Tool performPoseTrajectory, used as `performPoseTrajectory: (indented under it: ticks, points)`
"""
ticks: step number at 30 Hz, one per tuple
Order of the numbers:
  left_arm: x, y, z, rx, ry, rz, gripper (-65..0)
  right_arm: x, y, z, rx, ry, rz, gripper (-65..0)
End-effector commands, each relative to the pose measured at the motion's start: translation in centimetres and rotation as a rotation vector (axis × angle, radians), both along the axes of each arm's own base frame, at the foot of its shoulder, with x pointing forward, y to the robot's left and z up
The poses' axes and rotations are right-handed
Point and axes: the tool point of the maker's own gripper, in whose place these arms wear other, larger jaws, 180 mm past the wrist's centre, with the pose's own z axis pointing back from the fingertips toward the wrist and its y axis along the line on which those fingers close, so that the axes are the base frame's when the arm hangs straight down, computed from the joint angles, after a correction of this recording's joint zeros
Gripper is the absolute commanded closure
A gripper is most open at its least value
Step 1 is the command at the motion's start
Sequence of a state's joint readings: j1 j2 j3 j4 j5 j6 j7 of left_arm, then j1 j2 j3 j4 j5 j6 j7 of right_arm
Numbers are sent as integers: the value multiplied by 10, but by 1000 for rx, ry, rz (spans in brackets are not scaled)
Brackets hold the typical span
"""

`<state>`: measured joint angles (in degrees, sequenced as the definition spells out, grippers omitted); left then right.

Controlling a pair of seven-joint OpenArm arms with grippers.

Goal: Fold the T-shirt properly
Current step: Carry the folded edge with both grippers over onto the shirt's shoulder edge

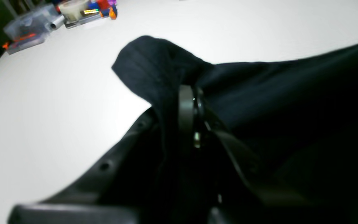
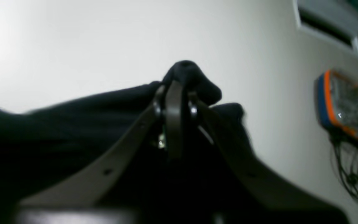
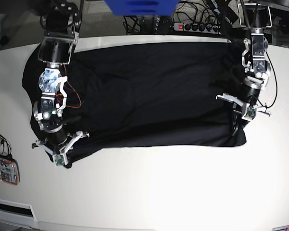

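- the t-shirt (image 3: 144, 91) lies spread wide across the far half of the white table (image 3: 159, 192), its near edge running left to right between the two arms.
- on the left of the base view, the right gripper (image 3: 58, 153) is clamped shut on the near left corner of the cloth; its wrist view shows a small bunch of black fabric poking out past the closed tips.
- on the right, the left gripper (image 3: 237, 121) is likewise pinched shut on the near right corner, with a flap of cloth standing up beyond its tips in the wrist view.
- the step in hand looks like carrying the near edge over toward the far edge. to do it well, i judge both arms should lift together to the same height, keep the edge taut between them without stretching it, and travel at matched speed so the fold line stays straight.
- a lopsided lift would likely skew the fold or drag the far half along the table.
- release should come only once the corners lie flat on the cloth.
- count: one t-shirt, two grippers, one table, one orange-edged handheld device (image 3: 2, 168) at the left edge, one power strip (image 3: 197, 26) at the far side.
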<state>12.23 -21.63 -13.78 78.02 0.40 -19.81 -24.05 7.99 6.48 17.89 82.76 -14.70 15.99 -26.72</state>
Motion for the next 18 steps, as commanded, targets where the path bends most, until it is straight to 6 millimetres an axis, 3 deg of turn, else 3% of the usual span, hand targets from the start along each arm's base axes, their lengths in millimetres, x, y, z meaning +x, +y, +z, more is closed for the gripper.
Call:
performPoseTrajectory:
  ticks: [1,8,18]
  points:
    - [1,4,17,-5,-69,-5,0,3,-3,21,-10,-67,-1,0]
    - [-32,0,10,-30,-88,-28,0,-34,1,14,-39,-52,16,0]
    - [-80,34,21,-18,-161,28,0,-86,16,3,-41,-10,33,0]
